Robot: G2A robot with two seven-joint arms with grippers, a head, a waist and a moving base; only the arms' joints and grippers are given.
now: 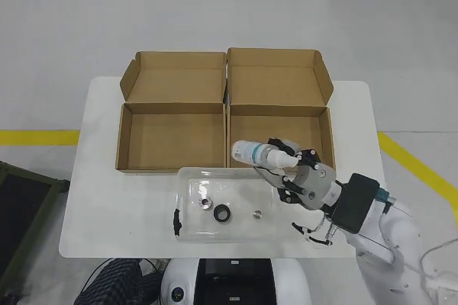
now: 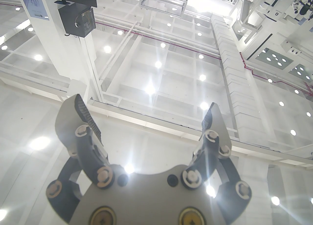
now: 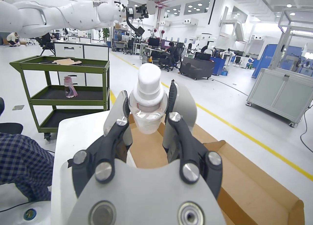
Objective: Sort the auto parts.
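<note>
Your right gripper (image 1: pixel 281 160) is closed on the spray bottle (image 1: pixel 252 152), held roughly level over the right cardboard box's (image 1: pixel 290 131) near-left corner; its floor lies just beyond.

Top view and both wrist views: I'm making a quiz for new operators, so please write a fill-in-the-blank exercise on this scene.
1. The right hand holds a spray bottle whose cap is ___.
2. The left hand, aimed at the ceiling, holds ___.
3. The open cardboard boxes on the table number ___.
Missing words: white; nothing; two.
</note>
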